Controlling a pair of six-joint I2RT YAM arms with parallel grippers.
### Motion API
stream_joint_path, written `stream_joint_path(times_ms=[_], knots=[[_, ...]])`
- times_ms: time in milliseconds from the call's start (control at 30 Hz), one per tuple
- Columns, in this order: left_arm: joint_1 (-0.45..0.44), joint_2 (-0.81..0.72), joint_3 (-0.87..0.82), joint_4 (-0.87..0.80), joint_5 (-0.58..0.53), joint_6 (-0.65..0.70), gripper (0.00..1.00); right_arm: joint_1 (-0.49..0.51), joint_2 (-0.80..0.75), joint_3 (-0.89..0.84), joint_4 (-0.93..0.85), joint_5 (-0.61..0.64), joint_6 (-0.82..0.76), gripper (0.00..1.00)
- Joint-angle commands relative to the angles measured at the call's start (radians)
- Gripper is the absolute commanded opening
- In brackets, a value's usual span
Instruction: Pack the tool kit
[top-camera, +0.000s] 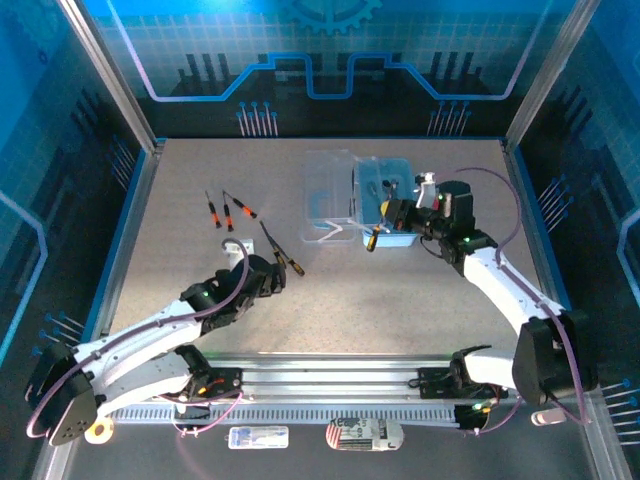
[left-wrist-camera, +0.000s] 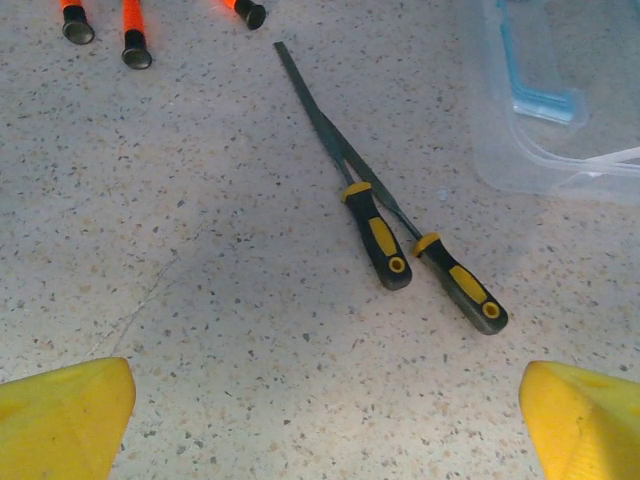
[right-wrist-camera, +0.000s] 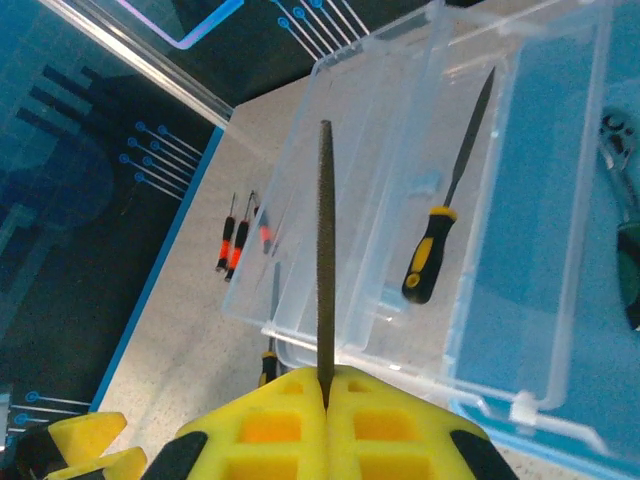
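1. Tool case. The tool case (top-camera: 345, 195) is sitting open at the far centre-right of the desk (top-camera: 400, 300). Its clear lid is lying flat to the left of the blue-tinted base.

2. Right gripper. The right gripper (right-wrist-camera: 326, 388) is hovering at the near edge of the case. Its yellow pads are pressing together on the held file (right-wrist-camera: 325, 250), clamping it by the blade. The blade is pointing straight out from the pads, across the clear lid.

3. Case contents. One packed file (right-wrist-camera: 440, 225) with a black and yellow handle is lying in the compartment beside the lid hinge, handle toward the near side. A metal item at the right edge of the right wrist view is possibly a ratchet head; too little of it is showing to confirm.

4. Left gripper. The left gripper (left-wrist-camera: 322, 425) is hanging low over the desk with its jaws spread wide and nothing between them.

5. Loose tools. Two loose files (left-wrist-camera: 378, 245) are lying on the desk just ahead of the left gripper. Their blades are crossing near the handles, and the handles are pointing toward the gripper. Three screwdrivers (top-camera: 228, 212) with orange-red handles are lying farther out to the left, apart from the files. All five tools are resting outside the case, to the left of its lid.
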Motion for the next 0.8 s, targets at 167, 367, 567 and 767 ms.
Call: stream_joint_path(times_ms=[167, 367, 567, 767], knots=[[0.051, 0.037, 0.024, 0.02, 0.014, -0.015, 0.99, -0.103, 0.126, 0.14, -0.019, -0.043, -0.054, 0.02], [0.072, 0.019, 0.027, -0.004, 0.035, -0.025, 0.99, -0.12, 0.255, 0.256, -0.035, -0.053, -0.065, 0.01], [0.083, -0.001, 0.024, -0.021, 0.046, -0.024, 0.99, -0.111, 0.43, 0.433, -0.095, -0.14, -0.089, 0.01], [0.089, -0.016, 0.013, -0.025, 0.054, -0.028, 1.0, -0.071, 0.572, 0.581, -0.202, -0.178, -0.131, 0.01]])
